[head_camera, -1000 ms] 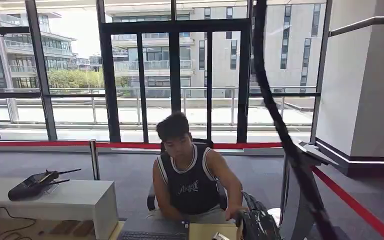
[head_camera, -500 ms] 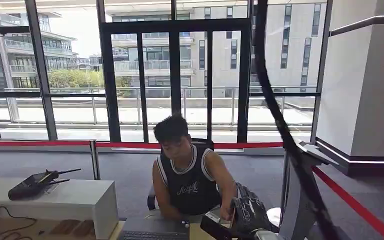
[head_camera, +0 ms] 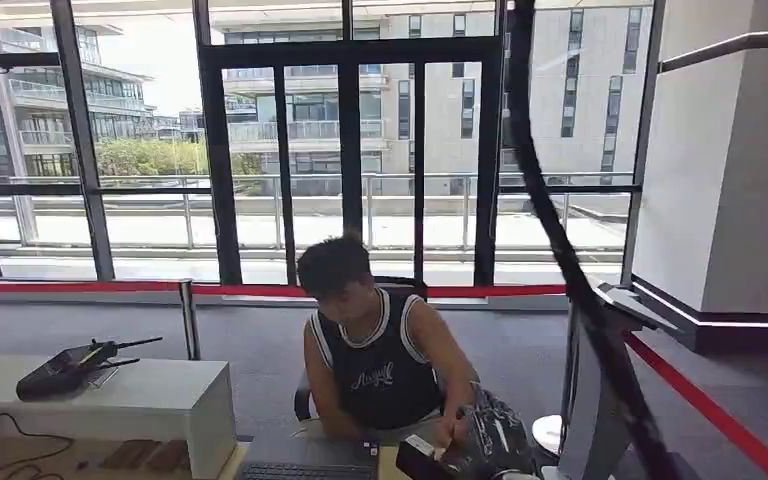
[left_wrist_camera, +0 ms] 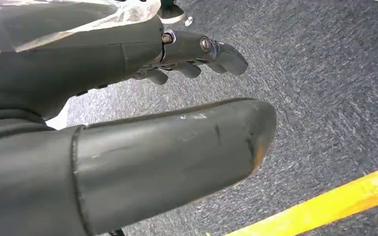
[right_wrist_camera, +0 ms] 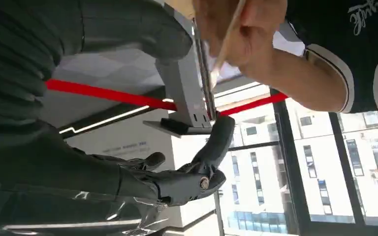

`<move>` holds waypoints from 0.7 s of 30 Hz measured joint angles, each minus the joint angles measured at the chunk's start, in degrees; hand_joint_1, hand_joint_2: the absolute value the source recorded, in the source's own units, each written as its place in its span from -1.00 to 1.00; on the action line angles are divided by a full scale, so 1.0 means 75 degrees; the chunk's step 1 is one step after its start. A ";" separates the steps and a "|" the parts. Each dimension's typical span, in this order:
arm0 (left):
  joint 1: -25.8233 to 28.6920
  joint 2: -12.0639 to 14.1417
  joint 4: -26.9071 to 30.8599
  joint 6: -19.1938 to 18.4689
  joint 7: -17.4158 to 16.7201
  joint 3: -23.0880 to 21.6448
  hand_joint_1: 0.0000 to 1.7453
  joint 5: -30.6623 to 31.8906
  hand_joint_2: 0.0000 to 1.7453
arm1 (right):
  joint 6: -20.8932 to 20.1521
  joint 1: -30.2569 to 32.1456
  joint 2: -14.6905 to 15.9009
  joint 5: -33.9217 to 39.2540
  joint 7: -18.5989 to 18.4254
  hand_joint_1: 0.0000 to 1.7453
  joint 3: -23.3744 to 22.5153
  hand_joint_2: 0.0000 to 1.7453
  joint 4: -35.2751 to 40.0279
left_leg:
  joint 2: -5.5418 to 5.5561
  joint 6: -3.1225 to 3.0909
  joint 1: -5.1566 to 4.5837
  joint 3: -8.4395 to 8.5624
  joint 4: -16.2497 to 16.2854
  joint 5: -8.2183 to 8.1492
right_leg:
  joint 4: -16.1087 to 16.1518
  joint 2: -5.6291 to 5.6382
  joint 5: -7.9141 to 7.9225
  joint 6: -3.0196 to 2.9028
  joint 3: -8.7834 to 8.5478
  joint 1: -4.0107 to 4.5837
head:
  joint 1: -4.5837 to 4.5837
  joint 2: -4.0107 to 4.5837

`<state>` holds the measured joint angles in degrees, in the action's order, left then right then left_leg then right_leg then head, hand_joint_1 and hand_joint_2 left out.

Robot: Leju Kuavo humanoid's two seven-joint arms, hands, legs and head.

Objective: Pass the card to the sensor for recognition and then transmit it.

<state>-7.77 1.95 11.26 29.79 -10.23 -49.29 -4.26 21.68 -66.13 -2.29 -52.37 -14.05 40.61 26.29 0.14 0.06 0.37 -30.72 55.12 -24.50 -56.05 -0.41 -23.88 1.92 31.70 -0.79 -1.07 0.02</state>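
Observation:
My right hand (head_camera: 488, 440) is raised at the bottom of the head view, in front of a seated person (head_camera: 375, 350). It pinches the card (head_camera: 417, 448) between thumb and a finger. In the right wrist view the card (right_wrist_camera: 204, 73) shows edge-on as a thin strip, running from my thumb (right_wrist_camera: 142, 27) to a dark fingertip (right_wrist_camera: 220, 132). The person's hand (right_wrist_camera: 246, 34) grips the card's other end. My left hand (left_wrist_camera: 128, 123) hangs over grey carpet with thumb and fingers apart and nothing in it.
A laptop keyboard (head_camera: 305, 468) lies on the desk between me and the person. A white bench (head_camera: 150, 400) at left carries a black device (head_camera: 65, 368). A grey gate post (head_camera: 590, 400) and red barrier belts (head_camera: 700, 405) stand at right. A yellow floor stripe (left_wrist_camera: 325, 206) crosses the carpet.
My right hand shifted slightly left. The person leaned forward and closed their hand on the card.

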 joint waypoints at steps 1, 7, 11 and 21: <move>0.0003 0.0000 0.0000 0.0006 0.0012 -0.0015 -1.00 -0.0003 -1.00 | 0.0000 -0.0005 0.0000 -0.0006 -0.0017 -1.00 0.0000 -1.00 -0.0029 | 0.0000 0.0000 0.0000 0.0000 0.0000 0.0000 | 0.0000 0.0000 0.0000 0.0000 0.0000 0.0000 | 0.0000 0.0000; 0.0007 0.0000 0.0000 0.0026 0.0023 -0.0032 -1.00 -0.0014 -1.00 | 0.0055 -0.0026 0.0005 -0.0020 -0.0021 -1.00 0.0009 -1.00 -0.0201 | 0.0000 0.0000 0.0000 0.0000 0.0000 0.0000 | 0.0000 0.0000 0.0000 0.0000 0.0000 0.0000 | -0.0003 0.0000; 0.0022 0.0000 0.0000 0.0073 0.0041 -0.0029 -1.00 -0.0116 -1.00 | 0.0734 -0.0037 0.0052 -0.0524 0.0265 -1.00 0.0070 -1.00 -0.0254 | 0.0000 0.0000 0.0000 0.0002 0.0001 0.0000 | 0.0001 0.0000 0.0000 0.0000 0.0000 0.0000 | -0.0006 0.0000; 0.0241 0.0000 0.0000 0.0286 0.0271 -0.0023 -1.00 -0.0612 -1.00 | 0.2425 0.0643 0.1301 -0.3673 -0.0388 -1.00 0.0317 -1.00 0.1170 | 0.0006 -0.0002 0.0000 0.0015 0.0005 -0.0002 | 0.0017 -0.0004 -0.0001 0.0002 -0.0013 0.0000 | -0.0003 0.0000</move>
<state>-5.97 1.95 11.26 31.93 -8.20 -49.46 -8.85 39.87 -61.30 7.46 -79.91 -16.96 42.99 35.07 0.18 0.05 0.38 -30.61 55.16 -24.52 -55.92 -0.44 -23.89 1.93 31.60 -0.79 -1.09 0.02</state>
